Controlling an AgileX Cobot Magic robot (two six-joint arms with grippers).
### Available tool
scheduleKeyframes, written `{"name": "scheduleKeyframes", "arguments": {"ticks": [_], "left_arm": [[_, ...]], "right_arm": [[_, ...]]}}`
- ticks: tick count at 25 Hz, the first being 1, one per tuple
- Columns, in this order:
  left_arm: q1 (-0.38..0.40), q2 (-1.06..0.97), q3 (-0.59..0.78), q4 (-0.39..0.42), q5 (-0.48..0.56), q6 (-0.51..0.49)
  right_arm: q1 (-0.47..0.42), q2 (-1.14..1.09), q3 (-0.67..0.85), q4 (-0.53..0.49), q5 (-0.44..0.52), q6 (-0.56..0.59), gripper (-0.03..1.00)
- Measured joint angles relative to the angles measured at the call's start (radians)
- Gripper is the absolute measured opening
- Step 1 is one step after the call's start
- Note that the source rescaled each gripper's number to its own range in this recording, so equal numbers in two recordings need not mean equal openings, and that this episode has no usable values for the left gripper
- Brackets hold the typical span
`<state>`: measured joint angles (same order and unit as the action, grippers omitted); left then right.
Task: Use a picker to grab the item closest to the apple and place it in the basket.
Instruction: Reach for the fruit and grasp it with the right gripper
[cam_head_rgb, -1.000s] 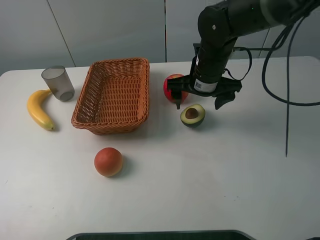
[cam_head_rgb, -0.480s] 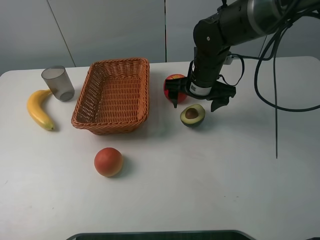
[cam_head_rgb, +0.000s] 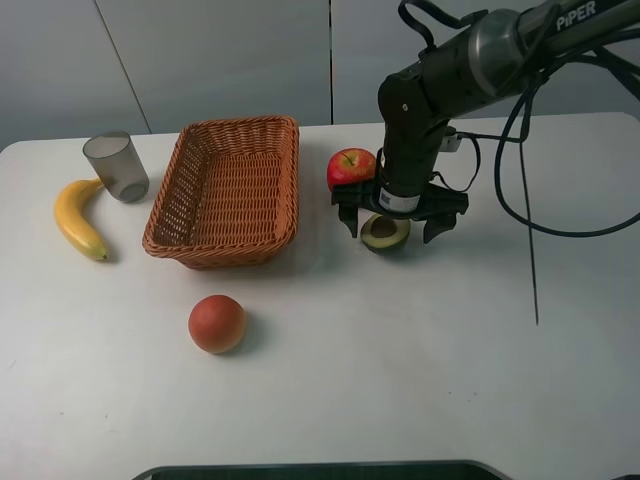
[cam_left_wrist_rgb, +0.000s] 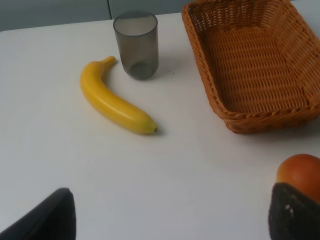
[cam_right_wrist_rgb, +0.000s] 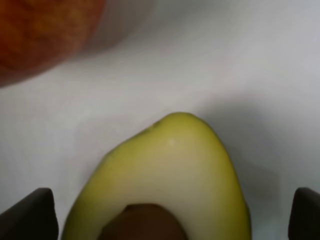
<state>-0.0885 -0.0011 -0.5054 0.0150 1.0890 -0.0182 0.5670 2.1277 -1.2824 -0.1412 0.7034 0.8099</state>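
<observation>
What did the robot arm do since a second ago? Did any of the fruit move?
The right gripper came down, open, until it straddles the avocado half; nothing is gripped yet. The apple, basket, banana, cup and orange fruit stayed put.

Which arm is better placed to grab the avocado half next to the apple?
Right. The right gripper hangs open over the avocado half, jaws on either side. The left gripper faces the banana and basket instead.
</observation>
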Motion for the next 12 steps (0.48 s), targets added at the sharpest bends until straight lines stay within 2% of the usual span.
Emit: {"name": "scheduleKeyframes", "arguments": {"ticks": [8,9,10,11,12], "left_arm": [[0.000,0.000,0.000,0.000,0.000,0.000],[0.000,0.000,0.000,0.000,0.000,0.000],[0.000,0.000,0.000,0.000,0.000,0.000],[0.000,0.000,0.000,0.000,0.000,0.000],[0.000,0.000,0.000,0.000,0.000,0.000]], "right_arm": [[0.000,0.011,0.000,0.000,-0.022,0.000,0.99],[0.000,0.011,0.000,0.000,-0.022,0.000,0.92],[0.000,0.011,0.000,0.000,-0.022,0.000,0.76],[0.000,0.011,0.000,0.002,-0.022,0.000,0.56],[0.000,0.011,0.000,0.002,-0.022,0.000,0.17]]}}
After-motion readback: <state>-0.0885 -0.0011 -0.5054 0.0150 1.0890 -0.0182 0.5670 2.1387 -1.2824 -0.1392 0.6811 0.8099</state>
